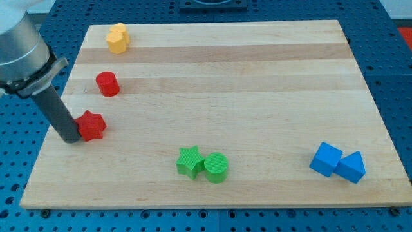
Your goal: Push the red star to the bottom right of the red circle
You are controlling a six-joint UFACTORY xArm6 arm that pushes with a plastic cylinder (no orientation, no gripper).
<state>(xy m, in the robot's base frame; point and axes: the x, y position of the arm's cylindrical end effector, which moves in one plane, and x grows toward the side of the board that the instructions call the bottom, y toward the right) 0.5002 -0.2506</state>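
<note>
My tip [69,138] against the red star's [91,125] left side, near the board's left edge.

There is no pincer here, only a bare dark rod, so it grips nothing; the red star sits just below the red circle [107,84] and a little to its left; a yellow block [118,38] lies near the top left of the wooden board [257,77]; a green star [189,162] touches a green circle [216,167] at the bottom centre; a blue cube [326,159] and a blue triangular block [351,167] sit together at the bottom right.
</note>
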